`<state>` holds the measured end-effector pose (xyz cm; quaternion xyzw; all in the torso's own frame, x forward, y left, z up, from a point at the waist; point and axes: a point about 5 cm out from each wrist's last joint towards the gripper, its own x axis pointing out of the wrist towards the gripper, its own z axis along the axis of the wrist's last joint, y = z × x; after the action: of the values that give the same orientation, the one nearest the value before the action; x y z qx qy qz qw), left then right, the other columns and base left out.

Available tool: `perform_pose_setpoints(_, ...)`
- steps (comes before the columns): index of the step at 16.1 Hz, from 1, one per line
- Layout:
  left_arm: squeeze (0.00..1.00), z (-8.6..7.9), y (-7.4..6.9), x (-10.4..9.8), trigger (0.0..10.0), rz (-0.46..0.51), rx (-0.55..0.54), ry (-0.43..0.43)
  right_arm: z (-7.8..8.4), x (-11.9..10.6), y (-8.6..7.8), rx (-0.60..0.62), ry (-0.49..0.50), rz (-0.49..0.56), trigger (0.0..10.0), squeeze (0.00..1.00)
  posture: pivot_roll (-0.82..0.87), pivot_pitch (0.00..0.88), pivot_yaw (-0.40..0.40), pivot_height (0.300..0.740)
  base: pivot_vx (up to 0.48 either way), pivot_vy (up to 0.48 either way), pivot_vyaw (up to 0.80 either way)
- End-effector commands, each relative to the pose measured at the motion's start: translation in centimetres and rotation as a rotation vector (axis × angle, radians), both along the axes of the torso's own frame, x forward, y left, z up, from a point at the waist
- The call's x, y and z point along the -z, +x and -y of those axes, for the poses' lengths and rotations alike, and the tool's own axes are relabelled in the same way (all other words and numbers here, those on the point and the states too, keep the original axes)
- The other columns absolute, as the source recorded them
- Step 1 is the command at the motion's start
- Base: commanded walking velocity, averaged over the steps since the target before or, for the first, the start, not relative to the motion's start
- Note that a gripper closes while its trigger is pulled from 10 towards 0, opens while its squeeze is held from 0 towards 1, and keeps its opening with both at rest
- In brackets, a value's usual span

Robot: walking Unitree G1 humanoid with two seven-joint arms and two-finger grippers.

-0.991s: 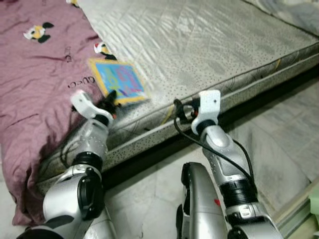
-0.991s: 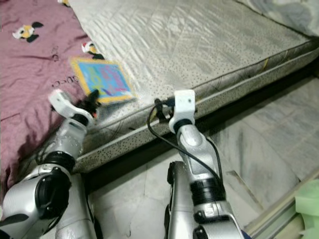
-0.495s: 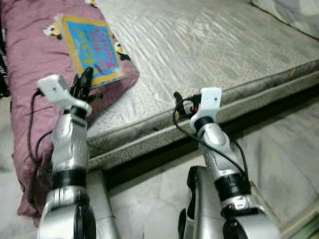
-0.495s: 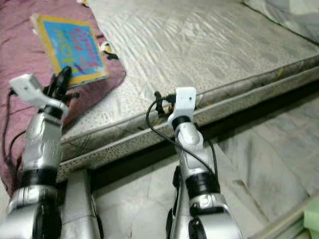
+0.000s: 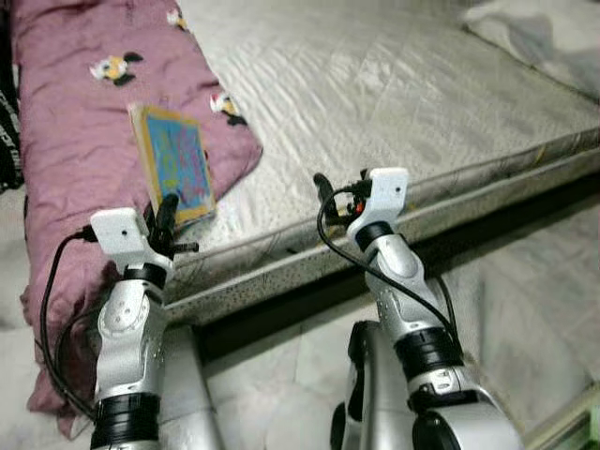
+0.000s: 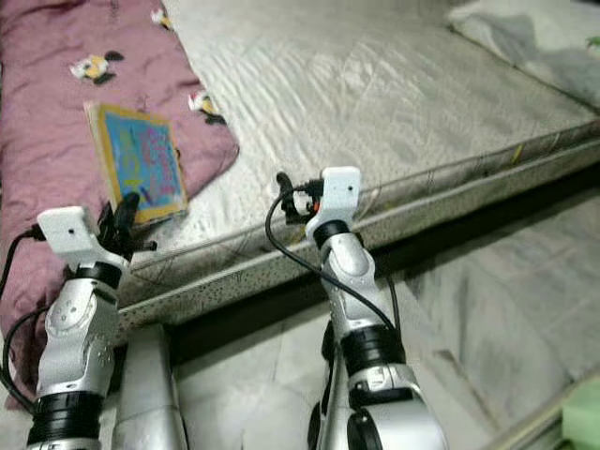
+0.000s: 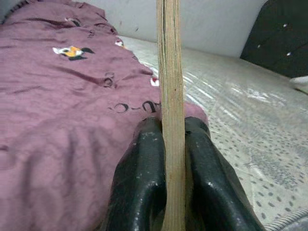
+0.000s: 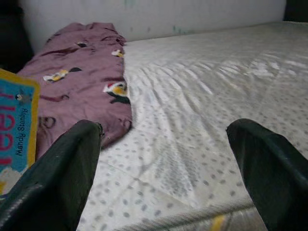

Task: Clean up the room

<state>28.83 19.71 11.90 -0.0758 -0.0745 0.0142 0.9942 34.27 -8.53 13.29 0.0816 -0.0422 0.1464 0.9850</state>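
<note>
A thin children's book with a blue cover and yellow border stands on edge above the purple blanket, held by its lower edge. My left gripper is shut on that book; in the left wrist view its black fingers clamp the book's edge. My right gripper hovers at the front edge of the grey mattress, open with nothing between its fingers. The book's cover shows at the side of the right wrist view.
The purple blanket with cartoon prints covers the mattress's left part and hangs over its edge. A white pillow lies at the far right. Pale tiled floor runs along the bed's front.
The camera has shifted. My left gripper has come up with the book, which now stands higher over the blanket. The right gripper has shifted and risen a little at the mattress edge.
</note>
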Motion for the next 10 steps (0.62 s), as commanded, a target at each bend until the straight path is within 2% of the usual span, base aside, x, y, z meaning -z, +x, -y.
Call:
perform_pose_setpoints(1,0.00,-0.3,-0.2,-1.9,10.0,0.077,-0.031,0.013,-0.4,-0.1,0.0,-0.017,0.016,0.003,10.0,0.00,0.06,0.000,-0.082,0.579,0.000,0.000,0.00)
perform_pose_setpoints(5,0.00,0.2,-0.8,-1.4,10.0,0.036,-0.003,0.022,-0.6,-0.1,-0.2,-0.023,0.035,0.005,10.0,0.00,0.04,0.000,-0.065,0.609,0.000,0.000,0.00)
perform_pose_setpoints(7,0.00,1.0,-0.1,-2.1,10.0,0.044,0.018,0.019,-0.1,0.0,-0.3,0.005,0.033,0.000,10.0,0.00,0.02,0.000,-0.042,0.633,0.000,0.000,0.00)
perform_pose_setpoints(10,0.00,1.4,0.1,-2.4,10.0,0.047,0.036,0.034,0.1,-0.2,-0.2,0.016,0.029,0.011,10.0,0.00,0.01,0.000,-0.036,0.658,0.000,0.000,0.00)
